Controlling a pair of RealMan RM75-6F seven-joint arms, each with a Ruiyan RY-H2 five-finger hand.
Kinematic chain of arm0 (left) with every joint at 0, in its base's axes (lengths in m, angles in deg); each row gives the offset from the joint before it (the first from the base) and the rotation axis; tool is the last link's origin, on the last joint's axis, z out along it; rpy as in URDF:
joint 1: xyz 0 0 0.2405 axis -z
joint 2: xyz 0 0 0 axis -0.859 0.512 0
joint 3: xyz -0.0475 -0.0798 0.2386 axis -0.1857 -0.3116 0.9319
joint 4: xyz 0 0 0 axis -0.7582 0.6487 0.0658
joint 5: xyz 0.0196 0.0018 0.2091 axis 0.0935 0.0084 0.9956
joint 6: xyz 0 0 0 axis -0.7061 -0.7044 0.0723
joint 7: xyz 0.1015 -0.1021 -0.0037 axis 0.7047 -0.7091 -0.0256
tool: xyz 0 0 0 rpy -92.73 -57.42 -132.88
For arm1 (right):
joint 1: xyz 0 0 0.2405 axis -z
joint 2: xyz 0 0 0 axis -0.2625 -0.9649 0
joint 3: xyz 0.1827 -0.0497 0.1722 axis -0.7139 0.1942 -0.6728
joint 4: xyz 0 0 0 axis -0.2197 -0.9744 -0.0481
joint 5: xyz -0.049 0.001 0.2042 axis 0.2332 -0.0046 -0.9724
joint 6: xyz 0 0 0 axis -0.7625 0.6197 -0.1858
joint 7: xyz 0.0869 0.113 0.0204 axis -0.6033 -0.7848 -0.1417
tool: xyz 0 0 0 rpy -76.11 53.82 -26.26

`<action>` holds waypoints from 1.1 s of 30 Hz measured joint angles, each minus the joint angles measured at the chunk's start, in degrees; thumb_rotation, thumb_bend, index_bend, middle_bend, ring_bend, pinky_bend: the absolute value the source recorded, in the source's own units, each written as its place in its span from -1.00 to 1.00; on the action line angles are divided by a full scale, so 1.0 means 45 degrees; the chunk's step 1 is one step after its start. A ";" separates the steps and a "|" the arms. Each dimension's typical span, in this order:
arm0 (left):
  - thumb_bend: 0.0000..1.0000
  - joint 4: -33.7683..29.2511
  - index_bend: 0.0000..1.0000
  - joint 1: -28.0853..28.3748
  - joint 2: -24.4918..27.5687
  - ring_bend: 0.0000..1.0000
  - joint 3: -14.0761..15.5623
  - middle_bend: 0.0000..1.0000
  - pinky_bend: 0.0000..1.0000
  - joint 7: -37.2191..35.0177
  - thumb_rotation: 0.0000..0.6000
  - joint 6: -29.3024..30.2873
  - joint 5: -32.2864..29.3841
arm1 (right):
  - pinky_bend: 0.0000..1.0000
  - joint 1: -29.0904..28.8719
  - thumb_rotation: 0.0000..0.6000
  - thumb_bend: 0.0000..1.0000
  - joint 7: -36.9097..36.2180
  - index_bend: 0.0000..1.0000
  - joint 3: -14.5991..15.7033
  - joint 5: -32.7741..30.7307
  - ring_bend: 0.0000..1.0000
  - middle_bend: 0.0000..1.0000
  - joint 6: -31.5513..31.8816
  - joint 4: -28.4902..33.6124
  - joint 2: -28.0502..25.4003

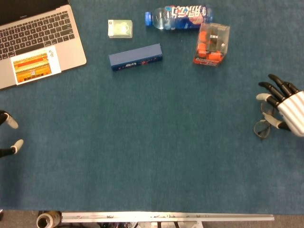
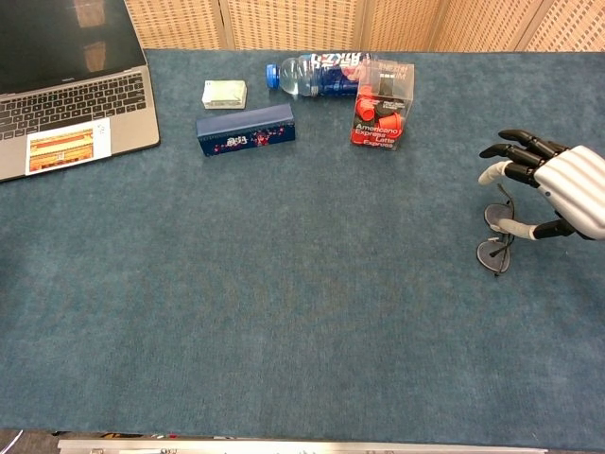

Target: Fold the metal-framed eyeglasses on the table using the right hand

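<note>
Head view: your right hand (image 1: 287, 110) sits at the far right edge of the bench (image 1: 156, 142), fingers spread and pointing left, partly cut off by the frame.
Right hand state: fingers apart and gripping nothing; the thumb tip lies just over the eyeglasses (image 1: 262, 124), and you cannot tell from either view whether it touches them.
Eyeglasses: they lie on the blue bench surface directly under and just left of your right hand, lenses toward the left; the chest view shows both round lenses (image 2: 495, 238) with the thin frame running back beneath the hand (image 2: 558, 184).
Temples: only partly in view, thin dark arms beside the lenses, so you cannot tell whether they are folded.
Left hand: only its fingertips (image 1: 10, 135) show at the left edge in the head view, spread apart and holding nothing; it is well apart from the eyeglasses.
Laptop: open at the far left corner (image 1: 38, 40), with a red and yellow sticker on its palm rest.
Blue box: a long narrow box (image 1: 135, 57) lies near the back centre of the bench.
Small pale box: just behind the blue box (image 1: 119, 28).
Bottle: a clear bottle with a blue cap lies on its side at the back (image 1: 178, 17).
Clear carton: holds orange capsules, just right of and touching the bottle (image 1: 212, 43).
</note>
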 measured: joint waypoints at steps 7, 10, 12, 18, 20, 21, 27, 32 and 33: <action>-0.68 0.0089 -0.02 -0.0038 -0.0027 -0.52 0.0019 -0.27 0.02 -0.0122 1.00 0.0012 0.0001 | -0.39 -0.0006 1.00 -0.66 -0.0049 -0.26 0.0052 0.0033 -0.83 -0.55 -0.0099 -0.0123 0.0131; -0.68 0.0127 -0.02 -0.0050 -0.0041 -0.52 0.0030 -0.27 0.02 -0.0166 1.00 0.0006 0.0003 | -0.39 0.0054 1.00 -0.66 -0.0044 -0.26 0.0114 0.0063 -0.83 -0.55 -0.0180 -0.0170 0.0170; -0.68 0.0120 -0.02 -0.0056 -0.0043 -0.52 0.0029 -0.27 0.02 -0.0175 1.00 0.0005 -0.0005 | -0.39 0.0102 1.00 -0.66 -0.0050 -0.26 0.0156 0.0080 -0.83 -0.55 -0.0254 -0.0204 0.0198; -0.68 0.0162 -0.02 -0.0063 -0.0061 -0.52 0.0031 -0.27 0.02 -0.0202 1.00 0.0008 0.0011 | -0.39 0.0210 1.00 -0.66 -0.0068 -0.26 0.0269 0.0124 -0.83 -0.55 -0.0518 -0.0350 0.0316; -0.68 0.0166 -0.02 -0.0067 -0.0067 -0.52 0.0027 -0.27 0.02 -0.0202 1.00 0.0015 0.0008 | -0.39 0.0229 1.00 -0.66 -0.0081 -0.26 0.0280 0.0118 -0.83 -0.55 -0.0606 -0.0408 0.0367; -0.68 0.0168 -0.02 -0.0067 -0.0068 -0.52 0.0026 -0.27 0.02 -0.0205 1.00 0.0013 0.0007 | -0.39 0.0234 1.00 -0.66 -0.0089 -0.26 0.0281 0.0112 -0.83 -0.55 -0.0645 -0.0432 0.0390; -0.68 0.0173 -0.02 -0.0077 -0.0064 -0.52 0.0026 -0.27 0.02 -0.0221 1.00 0.0000 -0.0013 | -0.39 0.0272 1.00 -0.66 -0.0136 -0.26 0.0289 0.0080 -0.83 -0.55 -0.0816 -0.0597 0.0506; -0.68 0.0166 -0.02 -0.0071 -0.0064 -0.52 0.0019 -0.27 0.02 -0.0207 1.00 0.0009 0.0006 | -0.39 0.0285 1.00 -0.66 -0.0171 -0.26 0.0270 0.0058 -0.83 -0.55 -0.0751 -0.0640 0.0501; -0.68 0.0157 -0.02 -0.0069 -0.0059 -0.52 0.0014 -0.27 0.02 -0.0204 1.00 0.0015 0.0011 | -0.39 0.0283 1.00 -0.66 -0.0177 -0.26 0.0258 0.0053 -0.83 -0.55 -0.0699 -0.0635 0.0487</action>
